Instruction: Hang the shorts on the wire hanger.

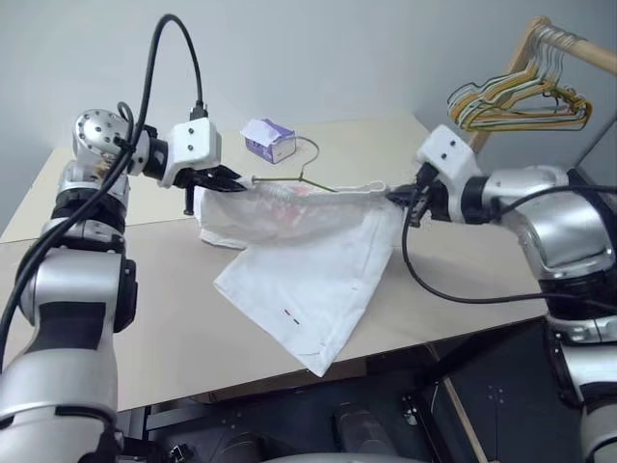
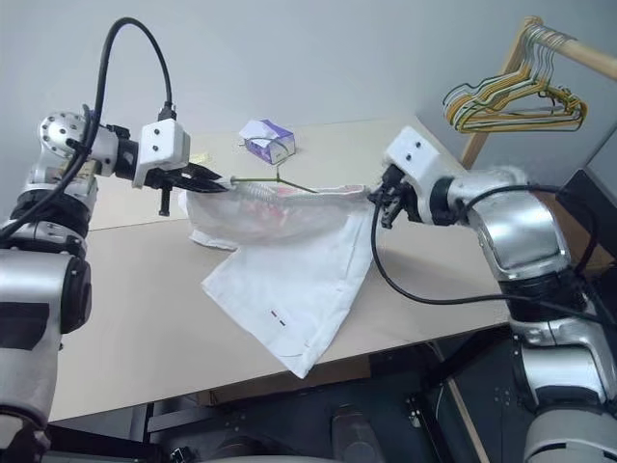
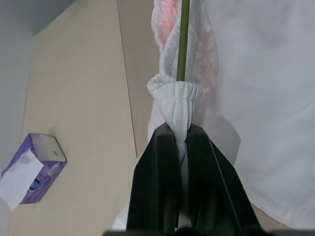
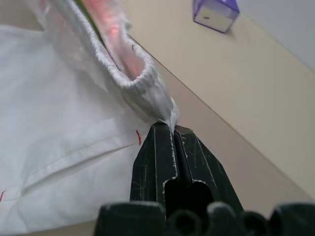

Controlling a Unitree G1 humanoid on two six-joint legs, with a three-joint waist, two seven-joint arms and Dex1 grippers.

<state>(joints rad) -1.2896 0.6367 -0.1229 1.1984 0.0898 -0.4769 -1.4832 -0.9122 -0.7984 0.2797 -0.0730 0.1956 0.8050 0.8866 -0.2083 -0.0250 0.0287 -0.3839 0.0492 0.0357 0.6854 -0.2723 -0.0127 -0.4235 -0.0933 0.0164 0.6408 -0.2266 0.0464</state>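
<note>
You have a purple-white tissue box (image 1: 269, 140) lying on the beige table (image 1: 145, 338), and a bunch of coloured hangers (image 1: 521, 101) on a wooden rail (image 1: 578, 43) at right.

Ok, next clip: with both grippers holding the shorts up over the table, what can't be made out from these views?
- Wire hanger: past the bare stretch and hook, the shorts cover it, so how far it is threaded is hidden.
- Left gripper and right gripper: shut on the waistband; whether either also pinches the wire is hidden by bunched cloth.
- Red stitches on the shorts: too small to make out clearly in the eye views.
- Tissue box: print too small.
- Hanger bunch: rail cut by the edge.
</note>
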